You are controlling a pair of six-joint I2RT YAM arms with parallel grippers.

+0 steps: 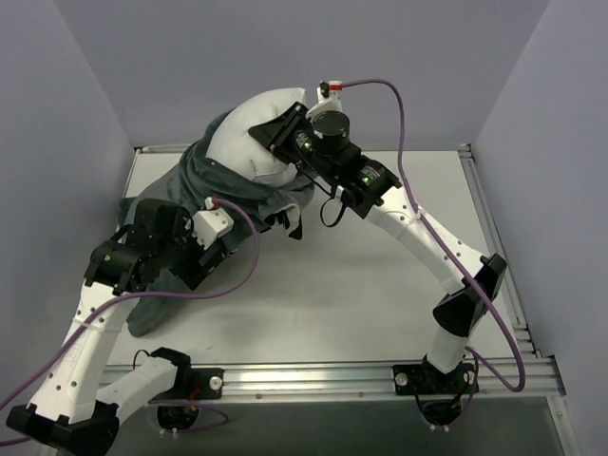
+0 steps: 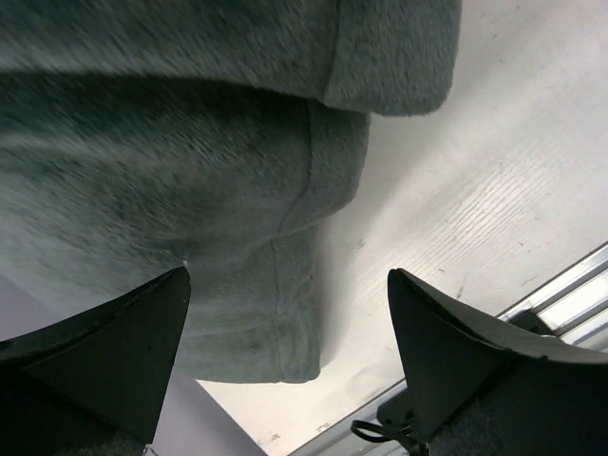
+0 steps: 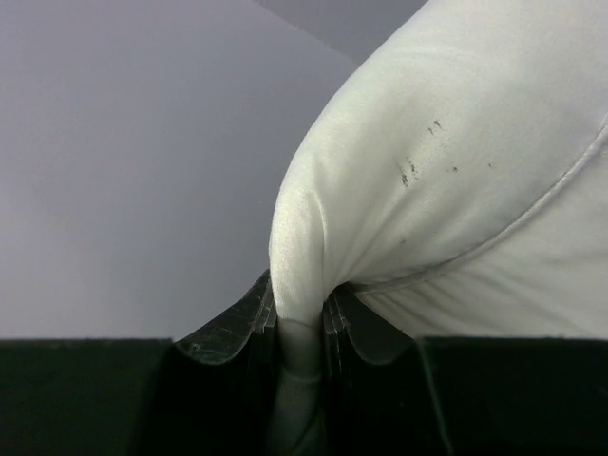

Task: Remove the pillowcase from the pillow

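The white pillow [image 1: 249,133] is lifted at the back of the table, its upper part bare. The pillowcase [image 1: 223,195] shows its grey-green face. It wraps the pillow's lower part and hangs down to the table at the left [image 1: 152,309]. My right gripper [image 1: 282,133] is shut on a pinched fold of the pillow [image 3: 456,171], with the fold squeezed between the jaws [image 3: 299,318]. My left gripper [image 1: 195,271] is open and empty [image 2: 287,274]. It hovers just beside the pillowcase's hemmed edge [image 2: 171,190] without touching it.
The white table [image 1: 361,285] lies between grey walls. A metal rail [image 1: 313,378] runs along its near edge and also shows in the left wrist view [image 2: 570,294]. Purple cables [image 1: 404,123] loop from both wrists.
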